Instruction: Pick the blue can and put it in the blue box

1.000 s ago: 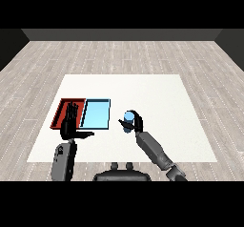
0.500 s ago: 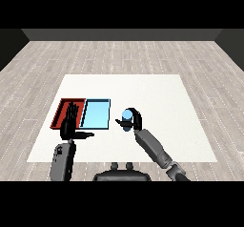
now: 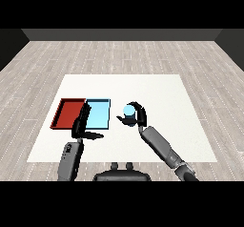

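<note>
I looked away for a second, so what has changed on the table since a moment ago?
The right hand, curled round the blue can, has carried it a little forward, but no nearer the blue tray. The can is not over the tray yet. The left hand has moved a little to the right; the red tray and the blue tray have stayed where they were.
</note>
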`<state>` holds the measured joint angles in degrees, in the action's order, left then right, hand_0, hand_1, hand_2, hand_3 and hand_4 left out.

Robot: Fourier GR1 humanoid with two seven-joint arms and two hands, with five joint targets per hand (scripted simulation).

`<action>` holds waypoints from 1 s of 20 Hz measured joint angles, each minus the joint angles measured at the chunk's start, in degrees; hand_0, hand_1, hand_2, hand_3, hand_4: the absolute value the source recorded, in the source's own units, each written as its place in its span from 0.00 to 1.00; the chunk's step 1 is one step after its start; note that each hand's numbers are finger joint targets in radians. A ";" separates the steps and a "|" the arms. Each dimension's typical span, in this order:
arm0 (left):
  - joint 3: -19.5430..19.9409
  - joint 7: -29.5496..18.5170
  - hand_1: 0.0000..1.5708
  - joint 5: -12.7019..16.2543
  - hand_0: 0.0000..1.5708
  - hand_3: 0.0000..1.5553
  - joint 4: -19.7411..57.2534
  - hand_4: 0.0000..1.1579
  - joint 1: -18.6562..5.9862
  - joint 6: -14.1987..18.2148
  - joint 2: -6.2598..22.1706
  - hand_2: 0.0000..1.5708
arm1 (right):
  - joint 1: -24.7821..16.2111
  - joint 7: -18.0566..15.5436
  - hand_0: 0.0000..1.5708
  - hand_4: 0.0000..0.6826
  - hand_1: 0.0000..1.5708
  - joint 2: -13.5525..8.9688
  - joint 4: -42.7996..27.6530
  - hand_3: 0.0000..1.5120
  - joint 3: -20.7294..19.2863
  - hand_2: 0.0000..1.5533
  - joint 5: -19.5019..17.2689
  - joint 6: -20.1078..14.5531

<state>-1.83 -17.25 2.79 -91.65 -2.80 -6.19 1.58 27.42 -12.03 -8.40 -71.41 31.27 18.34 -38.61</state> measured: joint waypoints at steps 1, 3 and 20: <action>-0.74 1.29 0.00 -0.40 0.00 0.00 -0.08 0.00 -0.85 0.49 -0.33 0.00 | -0.05 1.00 0.90 0.91 0.90 -0.39 -1.42 0.93 0.31 0.93 -1.15 -0.52; -2.30 2.23 0.00 -1.49 0.00 0.00 0.90 0.00 -1.77 1.65 -0.81 0.00 | 0.73 3.14 0.90 0.90 0.90 -1.83 -3.39 0.93 0.00 0.93 -2.70 0.18; -11.54 5.88 0.00 3.63 0.00 0.00 8.19 0.00 -7.08 6.73 -1.46 0.00 | -2.66 8.50 0.93 0.89 0.93 -2.06 -10.16 0.93 -9.02 0.94 -13.87 11.28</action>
<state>-13.37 -11.37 6.42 -83.46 -9.87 0.54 0.12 24.75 -3.52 -10.46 -81.57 22.25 4.47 -27.33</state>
